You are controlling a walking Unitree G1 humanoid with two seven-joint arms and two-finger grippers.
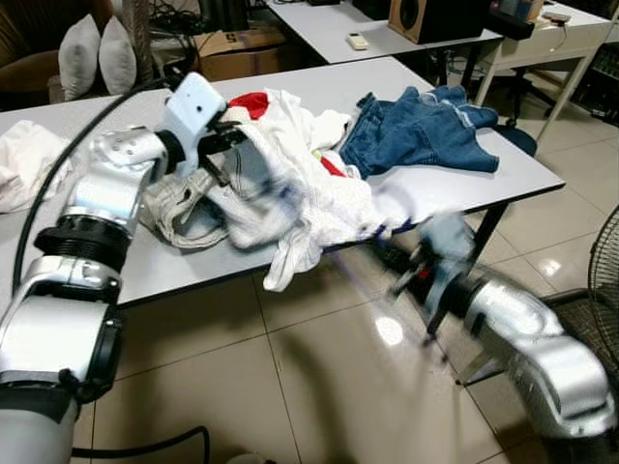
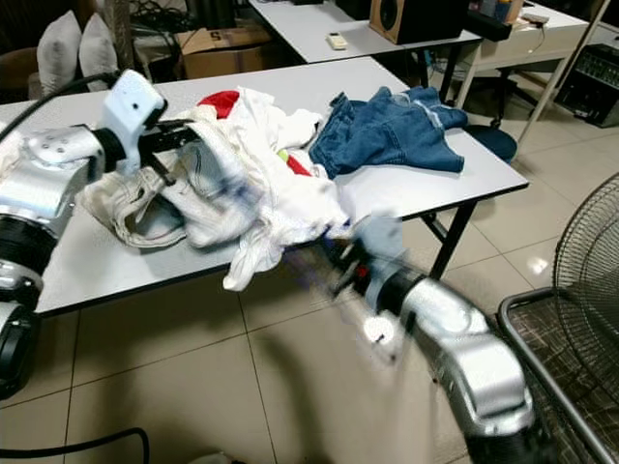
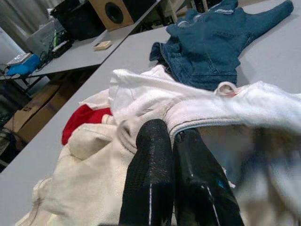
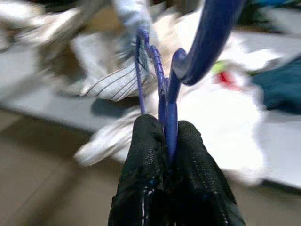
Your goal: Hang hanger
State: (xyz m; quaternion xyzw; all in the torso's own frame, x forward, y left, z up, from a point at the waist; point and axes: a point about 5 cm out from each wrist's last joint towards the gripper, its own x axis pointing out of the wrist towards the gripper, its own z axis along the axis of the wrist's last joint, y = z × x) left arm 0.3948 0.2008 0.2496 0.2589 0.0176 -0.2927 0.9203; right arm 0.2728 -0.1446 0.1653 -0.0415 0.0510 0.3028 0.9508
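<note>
My right gripper (image 4: pixel 162 125) is shut on a blue plastic hanger (image 4: pixel 207 42), whose hook curves up past the fingers. In the left eye view that gripper (image 1: pixel 414 273) is blurred, low in front of the table's front edge. My left gripper (image 1: pixel 227 145) is over the table, its fingers (image 3: pixel 155 141) pressed together on the edge of a white garment (image 1: pixel 290 184). It holds that garment a little above a pile of clothes. Part of another white garment hangs over the table edge toward the hanger.
The grey table (image 1: pixel 522 179) also carries blue jeans (image 1: pixel 416 130), a red cloth (image 1: pixel 251 101) and a beige garment (image 1: pixel 179 208). A fan (image 2: pixel 580 290) stands on the tiled floor at the right. More desks and pillows (image 1: pixel 97 53) are behind.
</note>
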